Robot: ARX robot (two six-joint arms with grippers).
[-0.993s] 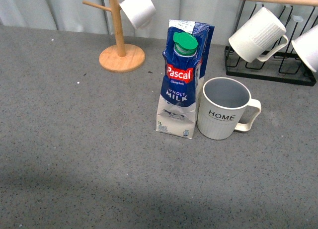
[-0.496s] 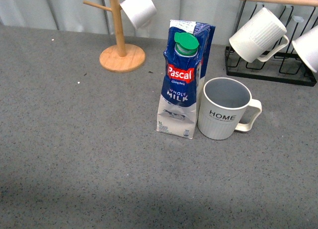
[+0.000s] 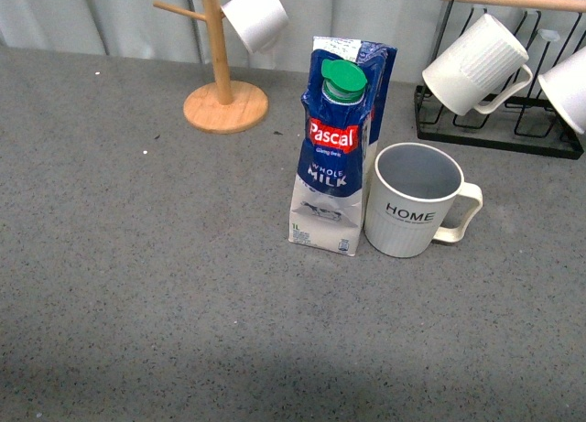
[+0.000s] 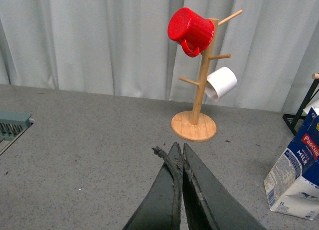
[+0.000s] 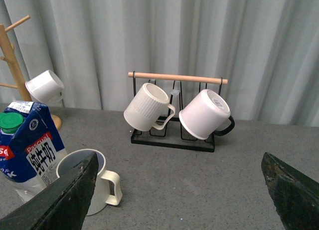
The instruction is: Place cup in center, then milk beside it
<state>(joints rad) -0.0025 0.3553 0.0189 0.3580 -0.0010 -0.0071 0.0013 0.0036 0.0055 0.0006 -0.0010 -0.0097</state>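
The cup [image 3: 414, 200], an off-white ribbed mug with a grey-blue inside and black "HOME" lettering, stands upright on the grey table, handle to the right. The milk [image 3: 337, 147], a blue-and-white Pascal carton with a green cap, stands upright right beside it on its left, touching or nearly so. Neither gripper shows in the front view. My left gripper [image 4: 178, 149] is shut and empty above bare table; the milk [image 4: 297, 176] is off to one side. My right gripper [image 5: 180, 165] is open and empty, with the cup [image 5: 95, 182] and milk [image 5: 29, 142] by one finger.
A wooden mug tree [image 3: 220, 70] with a small white cup [image 3: 255, 16] stands at the back left; it also holds a red mug [image 4: 192, 30]. A black wire rack [image 3: 499, 120] with two white mugs, one ribbed and one with a black handle, stands at the back right. A teal object [image 4: 12, 125] lies at the table's edge.
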